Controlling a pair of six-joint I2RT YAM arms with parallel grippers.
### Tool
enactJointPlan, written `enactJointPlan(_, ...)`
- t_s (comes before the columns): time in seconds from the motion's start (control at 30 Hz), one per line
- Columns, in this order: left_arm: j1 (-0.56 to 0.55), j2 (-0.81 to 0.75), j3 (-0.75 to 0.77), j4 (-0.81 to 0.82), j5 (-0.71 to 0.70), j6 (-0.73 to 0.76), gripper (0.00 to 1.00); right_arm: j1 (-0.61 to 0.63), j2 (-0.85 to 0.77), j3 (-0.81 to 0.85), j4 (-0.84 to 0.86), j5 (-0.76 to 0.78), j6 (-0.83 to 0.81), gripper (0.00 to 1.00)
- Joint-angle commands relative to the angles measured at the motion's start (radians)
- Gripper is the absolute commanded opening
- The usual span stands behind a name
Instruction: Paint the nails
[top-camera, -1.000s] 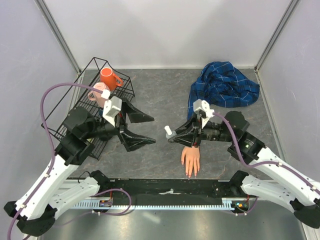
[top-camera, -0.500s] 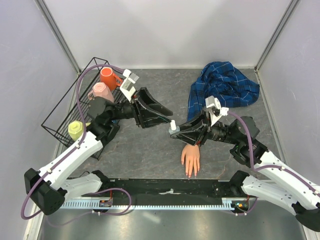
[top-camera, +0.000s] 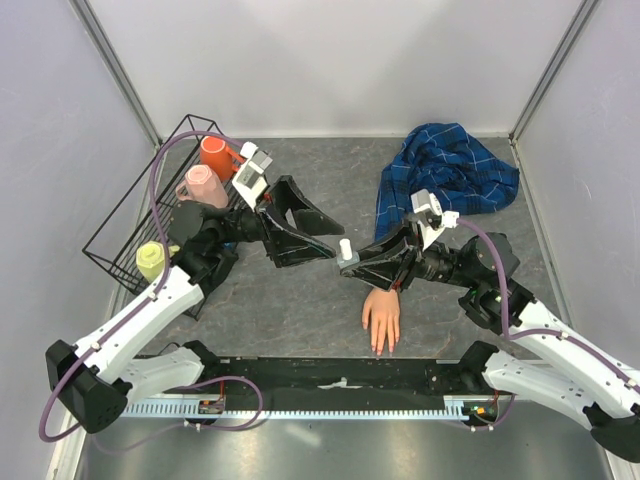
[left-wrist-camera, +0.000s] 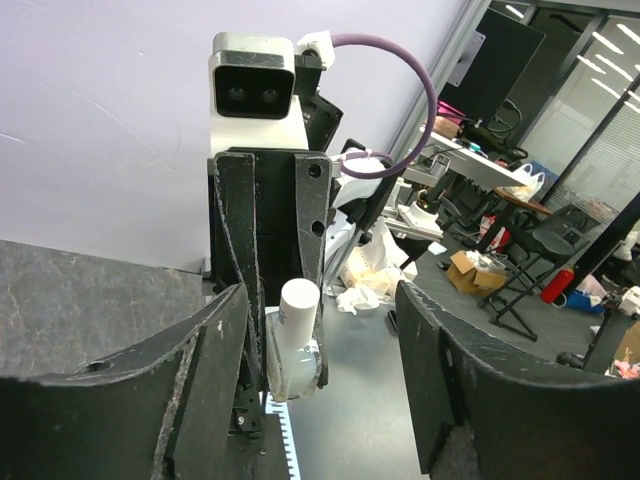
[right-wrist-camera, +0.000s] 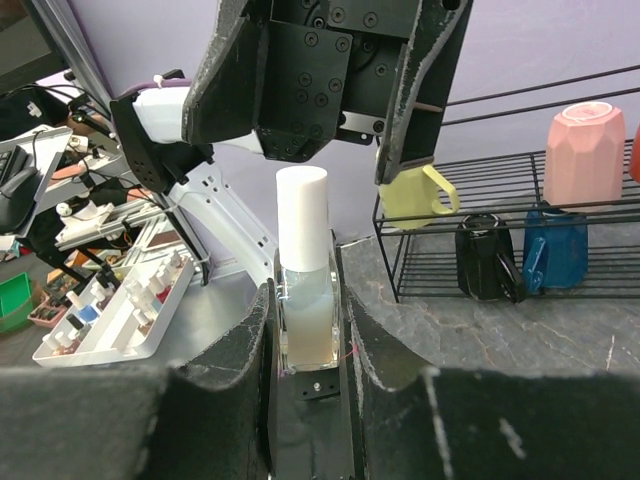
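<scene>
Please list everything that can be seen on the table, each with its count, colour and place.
mannequin hand: one, pale peach, near edge, centre.
plaid sleeve: one, blue, bunched at far right.
bottle: one, clear with white cap, in right gripper.
wire rack: one, black, far left.
mugs: five, orange, pink, yellow, black, blue, in rack.
table: one, grey.
left gripper: one, black, open, near the bottle cap.
right gripper: one, black, shut on bottle.
</scene>
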Motion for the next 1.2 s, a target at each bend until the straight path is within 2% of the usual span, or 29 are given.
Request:
enactJointPlan(0.0, -0.019, 0.014, 0.024, 0.014, 0.033, 0.007, 0.69, 0.001, 0.004, 0.032, 0.087, -0.034, 0.033, 0.0)
enactJointPlan(0.13, -0.057, 0.048, 0.051, 0.022, 0.085, 0.002, 0.68, 0.0, 0.032, 0.031, 0.154, -0.068, 0.08, 0.0)
enactJointPlan(0.4, -0.071, 0.051, 0.065, 0.044, 0.108, 0.024, 0.51, 0.001, 0.05, 0.012, 0.21, -0.093, 0.12, 0.0)
enactJointPlan(0.47, -0.071, 0.048, 0.062, 0.044, 0.104, 0.033, 0.34, 0.001, 0.047, 0.011, 0.21, -0.099, 0.12, 0.0)
enactJointPlan(0.53, -0.071, 0.043, 0.061, 0.036, 0.101, 0.036, 0.25, 0.001, 0.047, 0.009, 0.202, -0.096, 0.117, 0.0)
enactJointPlan(0.63, -0.071, 0.025, 0.061, -0.039, 0.072, 0.068, 0.02, 0.001, 0.042, 0.02, 0.156, -0.078, 0.088, 0.0)
enactJointPlan(0.73, -0.079, -0.021, 0.088, -0.213, -0.057, 0.189, 0.02, 0.012, 0.044, 0.067, -0.008, 0.048, -0.013, 0.0)
enactJointPlan(0.77, -0.086, -0.03, 0.106, -0.392, -0.18, 0.284, 0.02, 0.022, 0.045, 0.087, -0.061, 0.159, -0.051, 0.0)
enactJointPlan(0.83, -0.137, -0.033, 0.186, -0.543, -0.316, 0.405, 0.02, 0.082, 0.052, 0.133, -0.212, 0.284, -0.16, 0.0)
enactJointPlan(0.87, -0.16, -0.021, 0.233, -0.656, -0.462, 0.427, 0.02, 0.111, 0.056, 0.145, -0.284, 0.458, -0.188, 0.0)
enactJointPlan(0.9, -0.212, -0.012, 0.254, -0.685, -0.534, 0.439, 0.02, 0.143, 0.061, 0.165, -0.321, 0.546, -0.22, 0.0)
enactJointPlan(0.93, -0.243, 0.0, 0.268, -0.729, -0.692, 0.45, 0.02, 0.214, 0.078, 0.176, -0.347, 0.661, -0.271, 0.0)
enactJointPlan(0.97, -0.278, 0.023, 0.303, -0.789, -0.794, 0.45, 0.02, 0.255, 0.093, 0.188, -0.4, 0.873, -0.301, 0.0)
enactJointPlan(1.0, -0.354, 0.039, 0.317, -0.811, -0.891, 0.455, 0.02, 0.3, 0.108, 0.207, -0.421, 1.006, -0.328, 0.0)
enactJointPlan(1.03, -0.391, 0.051, 0.327, -0.818, -1.053, 0.473, 0.02, 0.391, 0.136, 0.21, -0.43, 1.109, -0.348, 0.0)
enactJointPlan(1.1, -0.47, 0.102, 0.358, -0.832, -1.172, 0.47, 0.02, 0.472, 0.156, 0.201, -0.418, 1.293, -0.397, 0.0)
enactJointPlan(1.17, -0.484, 0.138, 0.383, -0.837, -1.214, 0.444, 0.02, 0.478, 0.142, 0.181, -0.38, 1.297, -0.4, 0.0)
